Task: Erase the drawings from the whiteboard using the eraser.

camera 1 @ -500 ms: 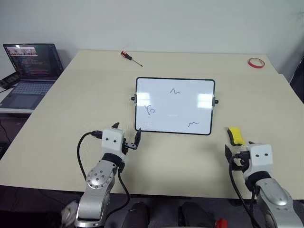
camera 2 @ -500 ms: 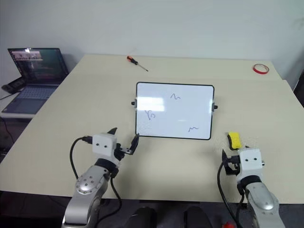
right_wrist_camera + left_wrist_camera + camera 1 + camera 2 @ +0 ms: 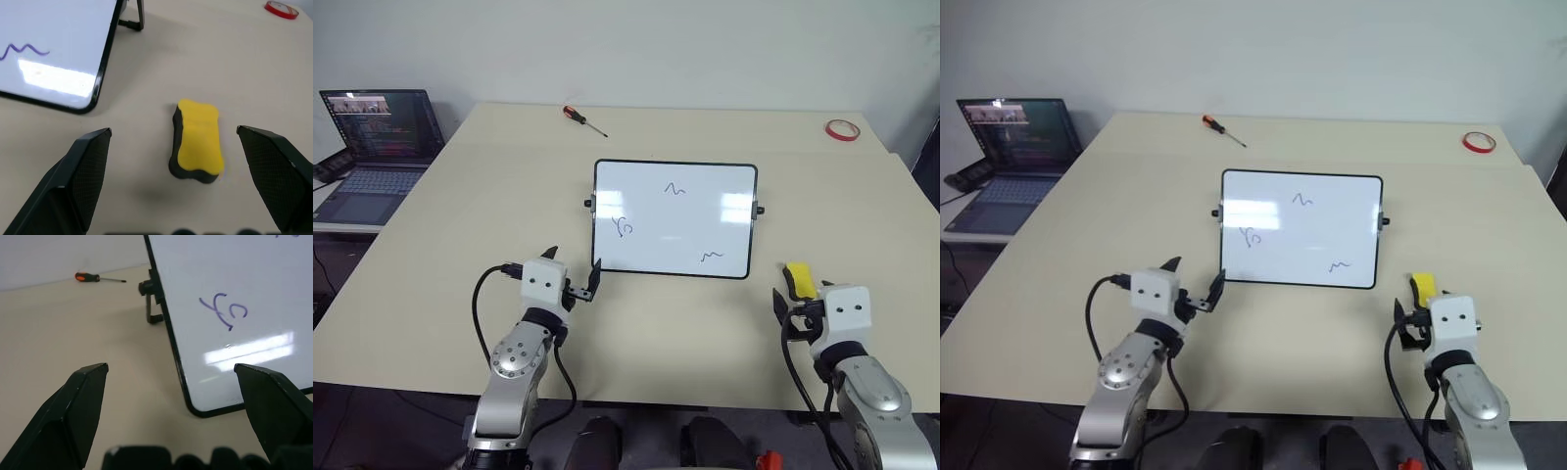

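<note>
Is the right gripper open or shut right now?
Open: the right gripper has its fingers spread wide, with the eraser lying untouched on the table between them.

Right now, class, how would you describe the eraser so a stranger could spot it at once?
On the beige table, look off the whiteboard's near right corner, just ahead of the right gripper. The eraser is the small yellow block with a dark underside, lying alone.
</note>
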